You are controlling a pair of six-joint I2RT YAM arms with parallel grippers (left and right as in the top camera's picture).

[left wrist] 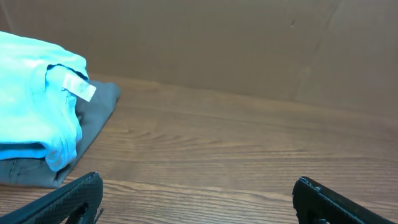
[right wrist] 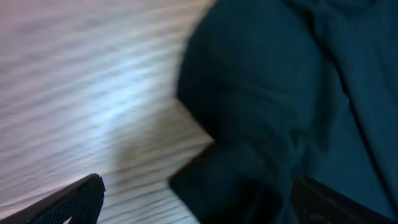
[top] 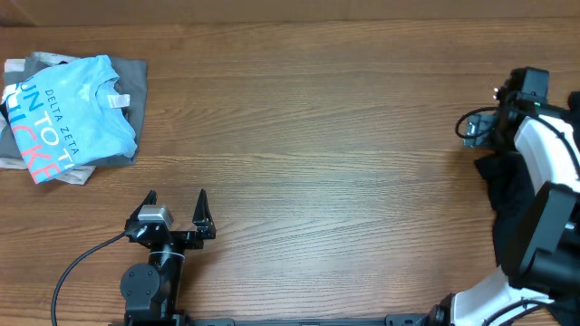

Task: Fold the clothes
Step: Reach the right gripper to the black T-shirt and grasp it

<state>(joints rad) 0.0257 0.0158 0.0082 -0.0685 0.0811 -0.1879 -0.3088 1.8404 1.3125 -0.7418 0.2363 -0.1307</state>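
Jaws spread wide, the right gripper point(right wrist: 196, 200) hovered over the crumpled black T-shirt point(right wrist: 273, 87) at the right edge of the frame, seemingly at the first pickup step, a pinch on the cloth due next, while the left gripper point(top: 176, 197) stood equally spread at lower left

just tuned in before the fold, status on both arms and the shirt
Left gripper open, empty. Right gripper open over bunched black T-shirt, no grip. Light-blue shirt far left, out of the way.
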